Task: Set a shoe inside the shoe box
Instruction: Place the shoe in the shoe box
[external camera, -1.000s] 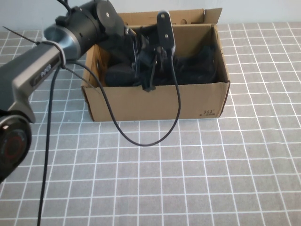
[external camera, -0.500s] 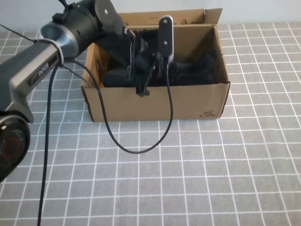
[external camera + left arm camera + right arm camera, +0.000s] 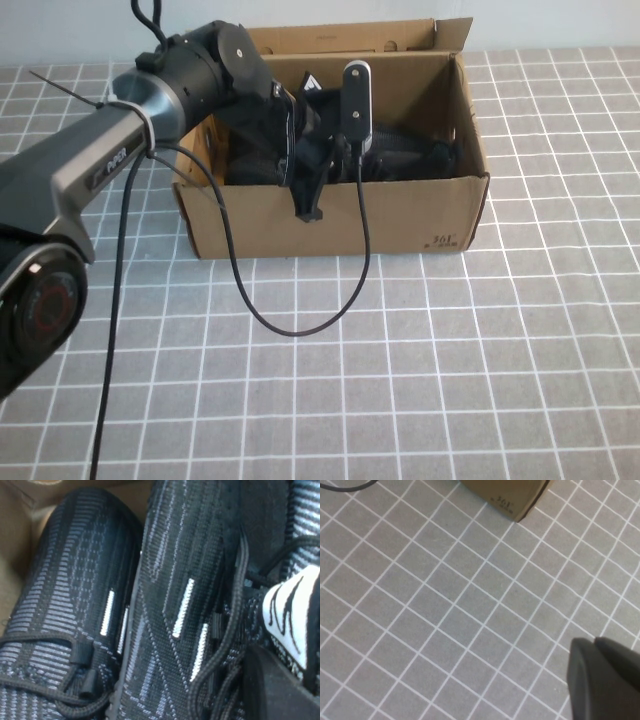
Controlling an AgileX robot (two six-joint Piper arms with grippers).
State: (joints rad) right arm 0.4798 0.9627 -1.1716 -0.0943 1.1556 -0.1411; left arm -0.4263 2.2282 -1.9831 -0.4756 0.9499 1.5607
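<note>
Shoe, black knit lace-up sneaker with short white side stripes (image 3: 185,600), lies inside the brown corrugated cardboard shoe box (image 3: 330,215), pressed against a second matching black knit sneaker (image 3: 80,605) on its flank. High view shows only dark shoe mass filling the box interior; individual shoes not separable there.

Left gripper (image 3: 308,205) sits at the box's front wall, over the left half of the opening, fingers closed together. A thin part of the shoe's upper is clamped between them; whether a lace is caught, cannot tell.

Right gripper (image 3: 605,680) hangs over the bare grey tiled table (image 3: 420,605), near the box's printed front corner, fingers shut and empty.

Judgement: placement looks essentially done, as both shoes rest in the box. Remaining: left arm to let go and lift clear of the opening. Flap lid stands open.
</note>
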